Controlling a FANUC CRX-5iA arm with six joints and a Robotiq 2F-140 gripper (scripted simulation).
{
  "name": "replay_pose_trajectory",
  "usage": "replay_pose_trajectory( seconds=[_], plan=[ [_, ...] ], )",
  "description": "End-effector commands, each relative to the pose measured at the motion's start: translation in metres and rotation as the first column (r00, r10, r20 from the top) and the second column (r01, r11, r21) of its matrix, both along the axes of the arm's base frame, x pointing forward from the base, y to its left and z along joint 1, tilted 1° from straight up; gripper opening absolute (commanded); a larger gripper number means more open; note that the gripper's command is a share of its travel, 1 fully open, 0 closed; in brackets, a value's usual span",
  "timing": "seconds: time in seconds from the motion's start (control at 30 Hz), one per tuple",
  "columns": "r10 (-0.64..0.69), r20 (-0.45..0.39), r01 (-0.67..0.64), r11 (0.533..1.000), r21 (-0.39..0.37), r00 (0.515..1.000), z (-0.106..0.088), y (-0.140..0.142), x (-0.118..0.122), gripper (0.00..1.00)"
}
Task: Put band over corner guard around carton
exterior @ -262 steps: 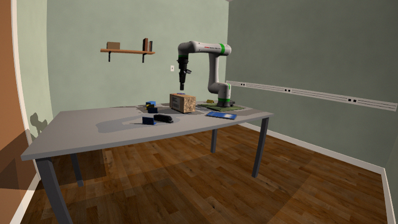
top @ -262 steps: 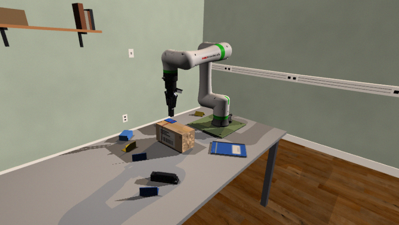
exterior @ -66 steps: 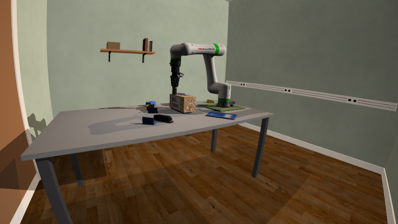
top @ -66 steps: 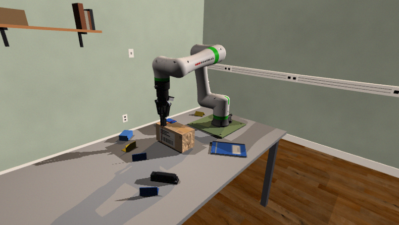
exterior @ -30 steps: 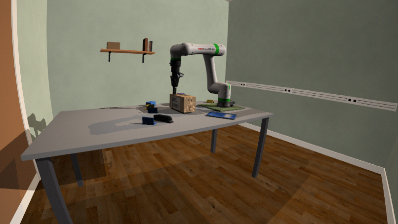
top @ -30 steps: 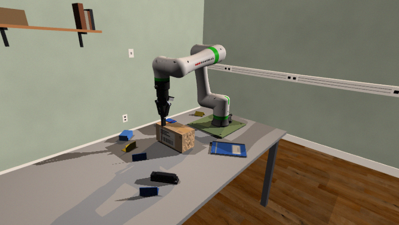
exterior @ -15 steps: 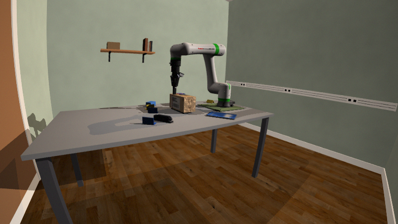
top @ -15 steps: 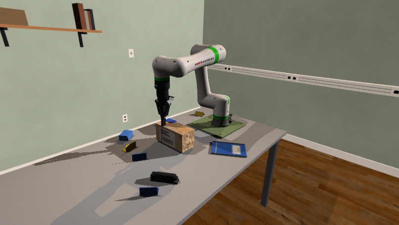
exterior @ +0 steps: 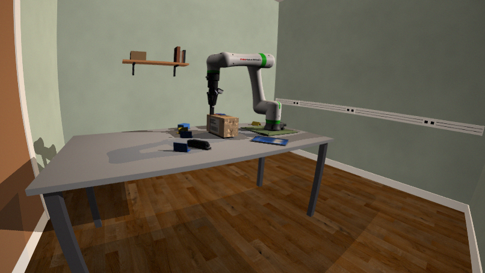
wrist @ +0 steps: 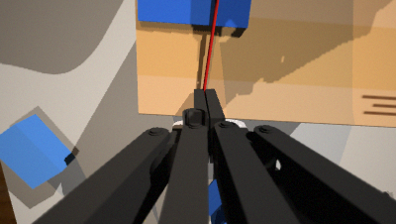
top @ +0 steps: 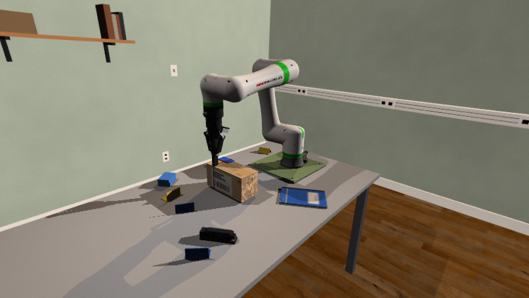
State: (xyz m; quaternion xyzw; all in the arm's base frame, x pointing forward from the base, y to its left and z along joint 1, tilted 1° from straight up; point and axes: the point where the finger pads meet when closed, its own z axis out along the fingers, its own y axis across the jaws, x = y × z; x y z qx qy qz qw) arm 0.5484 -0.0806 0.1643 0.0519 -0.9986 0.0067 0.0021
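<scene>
The brown carton [top: 232, 180] stands on the grey table, also in the exterior view [exterior: 222, 125] and the wrist view [wrist: 277, 64]. A thin red band [wrist: 211, 45] runs across the carton's top from under my fingertips to the blue corner guard [wrist: 193, 12], which sits at the carton's far edge [top: 226, 159]. My gripper [top: 214, 163] [wrist: 204, 104] points straight down at the carton's near top edge. Its fingers are pressed together with the red band ending between the tips. The band's run down the carton's sides is hidden.
Loose blue blocks lie left of the carton [top: 167, 178], [top: 184, 207] and near the front [top: 197, 253]. A yellow wedge [top: 171, 194], a black stapler-like object [top: 218, 235] and a blue notebook [top: 302, 197] lie around it. The robot base [top: 292, 155] stands behind.
</scene>
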Motion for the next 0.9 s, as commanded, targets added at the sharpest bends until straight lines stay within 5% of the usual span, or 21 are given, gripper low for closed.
replay_pose_trajectory(
  seconds=[0.0, 0.87],
  plan=[
    [0.0, 0.002, 0.0, 1.0, -0.001, 1.0, 0.001, -0.0022, 0.0005, 0.1],
    [0.0, 0.002, 0.0, 1.0, -0.001, 1.0, 0.001, -0.0012, 0.0004, 0.1]
  ],
)
